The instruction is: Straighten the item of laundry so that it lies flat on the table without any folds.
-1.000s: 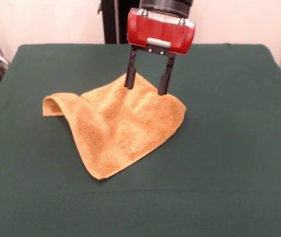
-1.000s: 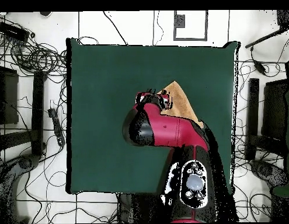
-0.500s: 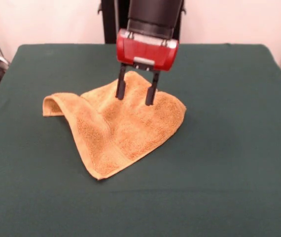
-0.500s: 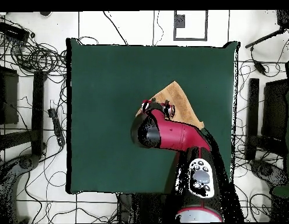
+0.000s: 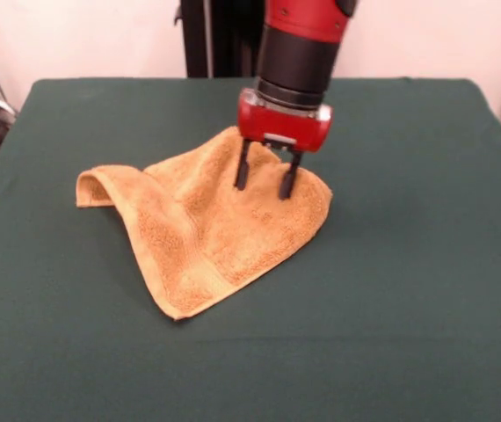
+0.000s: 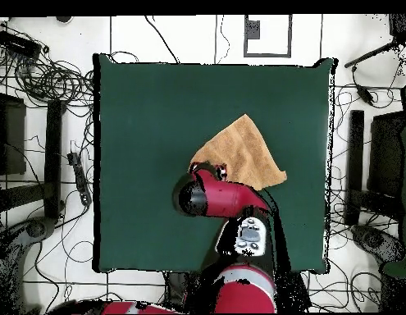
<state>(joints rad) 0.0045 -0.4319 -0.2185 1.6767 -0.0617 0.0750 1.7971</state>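
The gripper [image 5: 265, 181] hangs open and empty, tips just above the towel [image 5: 206, 220], which lies folded on the table [image 5: 409, 264] beneath it, a raised fold farther off, probably for pinching a layer.

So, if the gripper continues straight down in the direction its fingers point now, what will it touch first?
Most likely the towel. The gripper points down with its fingers open, its tips over the cloth's far corner, close to the surface or already on it. Under the cloth is the green table. Depth is hard to judge.
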